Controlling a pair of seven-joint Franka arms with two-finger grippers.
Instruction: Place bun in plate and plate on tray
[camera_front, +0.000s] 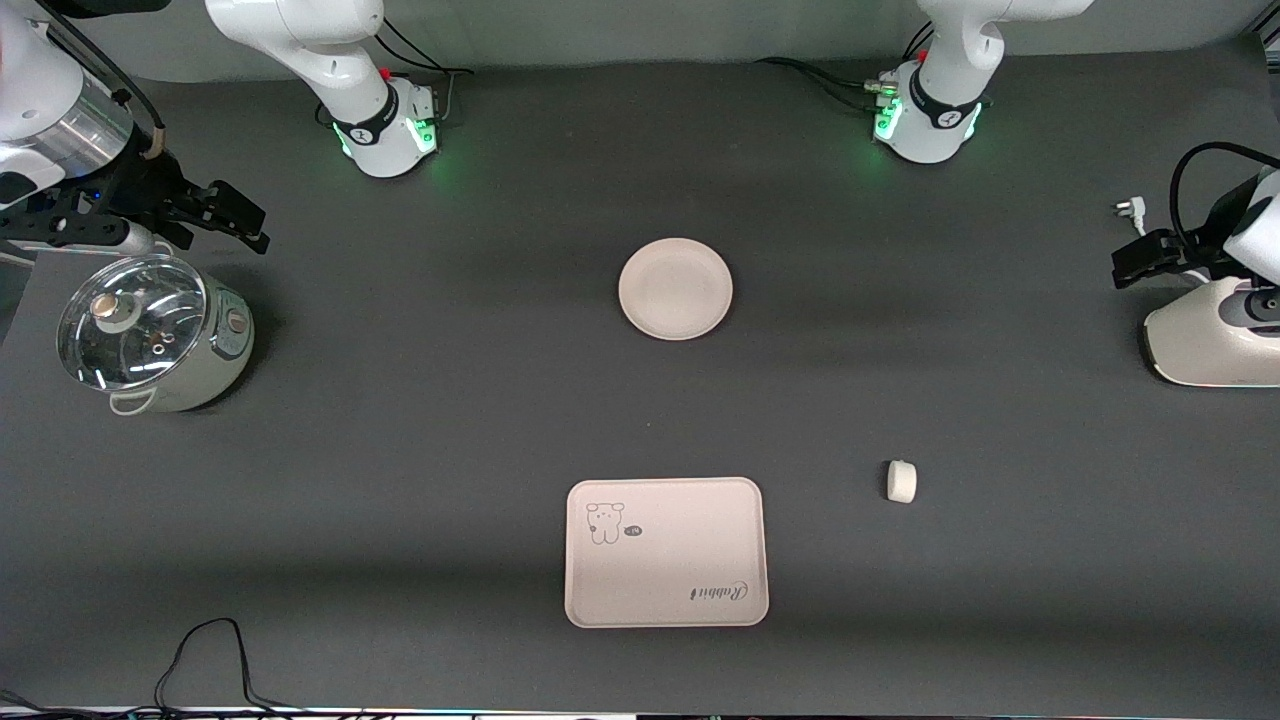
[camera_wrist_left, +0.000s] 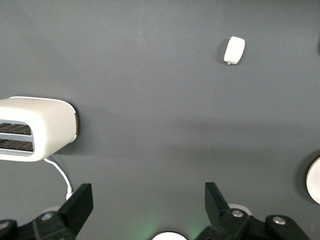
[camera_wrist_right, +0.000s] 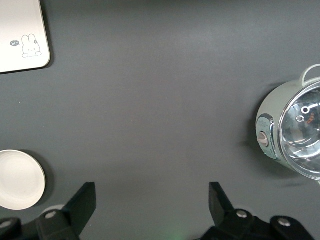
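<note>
Bun (camera_front: 901, 481) lies toward the left arm's end, beside the tray (camera_front: 666, 590), nearer the camera than the plate (camera_front: 675, 288). Left gripper (camera_wrist_left: 145, 205), jaws spread and holding nothing, is the closer tool; right gripper (camera_wrist_right: 150, 205), also spread, waits over the pot (camera_front: 150, 335).

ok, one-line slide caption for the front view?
Start state: bun, plate and tray lie apart on the table; left gripper and right gripper wait open at its ends.
</note>
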